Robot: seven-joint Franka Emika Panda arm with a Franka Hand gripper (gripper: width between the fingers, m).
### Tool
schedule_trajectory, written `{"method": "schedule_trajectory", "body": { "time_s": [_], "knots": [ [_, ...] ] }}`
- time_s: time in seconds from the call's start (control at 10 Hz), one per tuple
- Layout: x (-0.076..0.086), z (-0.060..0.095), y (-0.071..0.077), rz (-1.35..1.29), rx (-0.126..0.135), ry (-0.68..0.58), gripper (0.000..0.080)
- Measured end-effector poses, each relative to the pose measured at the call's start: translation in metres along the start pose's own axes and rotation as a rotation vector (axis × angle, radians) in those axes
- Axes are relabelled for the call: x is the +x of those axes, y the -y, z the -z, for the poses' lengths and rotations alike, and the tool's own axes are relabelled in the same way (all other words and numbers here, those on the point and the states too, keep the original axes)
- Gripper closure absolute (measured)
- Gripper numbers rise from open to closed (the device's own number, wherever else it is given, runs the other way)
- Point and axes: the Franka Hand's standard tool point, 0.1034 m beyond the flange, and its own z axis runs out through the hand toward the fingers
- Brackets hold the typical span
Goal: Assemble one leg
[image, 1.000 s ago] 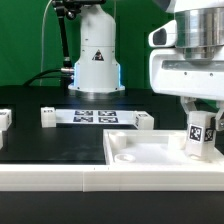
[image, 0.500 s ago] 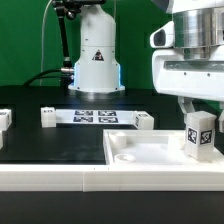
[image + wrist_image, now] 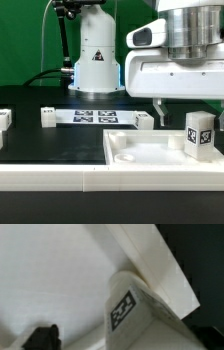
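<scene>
At the corner of the white panel (image 3: 150, 148) toward the exterior view's right, we see the leg (image 3: 198, 135) standing by itself, with nothing clamped on it. The gripper (image 3: 190, 112) hangs over it. One grey finger (image 3: 160, 112) shows on the exterior view's left of the leg with a clear gap between them, and it sits well off the middle of the hand. We therefore read the jaws as spread apart, one to each side of the post, though the second finger is not clearly seen.

In the wrist view the leg (image 3: 130, 314) rises from the panel (image 3: 50, 274) close to its raised edge, and one finger (image 3: 42, 336) stands apart from it.

Progress, as we judge it: the leg is placed at its corner and holds itself up, so the carrying is done. Whether its foot is fully seated or needs more turning we cannot tell, as the joint is hidden.

Orientation: the long axis of the leg is vertical, foot down on the panel, top toward the hand. Its square black-and-white tag faces the exterior camera.

Behind, on the dark table (image 3: 40, 145), lie the marker board (image 3: 95, 117) and a few small white parts (image 3: 47, 118), well apart from the leg.
</scene>
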Motion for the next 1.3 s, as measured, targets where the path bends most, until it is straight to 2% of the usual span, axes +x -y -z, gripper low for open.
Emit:
{"method": "schedule_trajectory", "body": {
  "time_s": [0.5, 0.8, 1.0, 1.1, 1.2, 1.3],
  "knots": [
    [-0.0064, -0.0037, 0.0086, 0.326, -0.02, 0.009, 0.0151],
    [-0.0047, -0.0049, 0.0044, 0.532, -0.03, 0.012, 0.0151],
    [-0.0048, -0.0051, 0.0041, 0.54, -0.03, 0.012, 0.0151],
    [-0.0047, -0.0051, 0.004, 0.54, -0.031, 0.012, 0.0265],
    [-0.0047, -0.0051, 0.0039, 0.54, -0.031, 0.012, 0.0265],
    [-0.0048, -0.0051, 0.0039, 0.54, -0.031, 0.012, 0.0446]
  ]
}}
